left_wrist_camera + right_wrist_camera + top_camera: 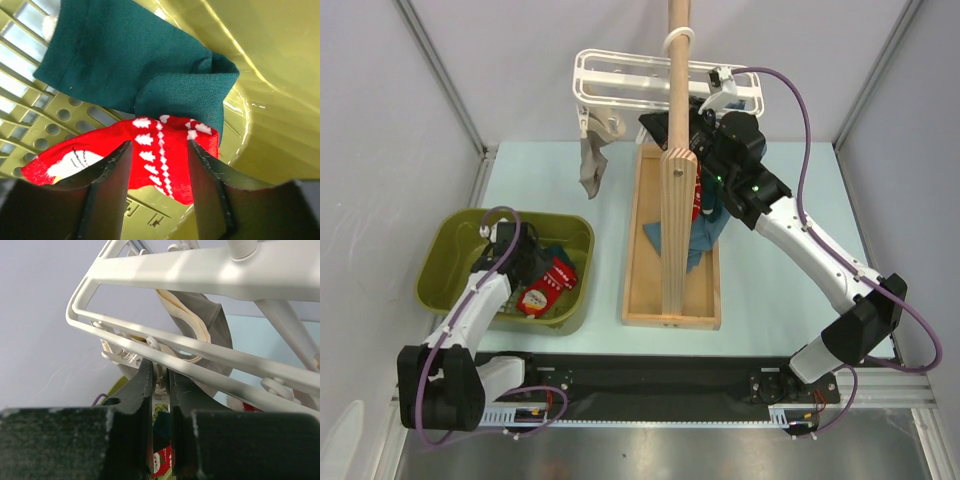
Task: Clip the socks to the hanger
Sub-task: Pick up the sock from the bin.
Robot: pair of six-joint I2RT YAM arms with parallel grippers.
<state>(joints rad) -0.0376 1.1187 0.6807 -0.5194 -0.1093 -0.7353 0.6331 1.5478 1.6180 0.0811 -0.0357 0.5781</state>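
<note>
The white slatted hanger [620,75] hangs from the wooden pole at the back; it fills the right wrist view [200,270]. My right gripper [708,108] is raised under the rack and is shut on a white clip peg [162,375] dangling from a slat. A red patterned sock [548,285] and a dark teal sock [557,255] lie in the green basket. My left gripper [532,262] is down in the basket, open, its fingers [112,172] on either side of the red sock's [160,155] edge. The teal sock [130,65] lies just beyond it.
The olive basket [460,225] stands at the left. The wooden pole [678,150] rises from a wooden tray base [645,270]. A grey-beige sock [592,165] hangs from the rack's left end. A blue garment [698,245] hangs by the pole.
</note>
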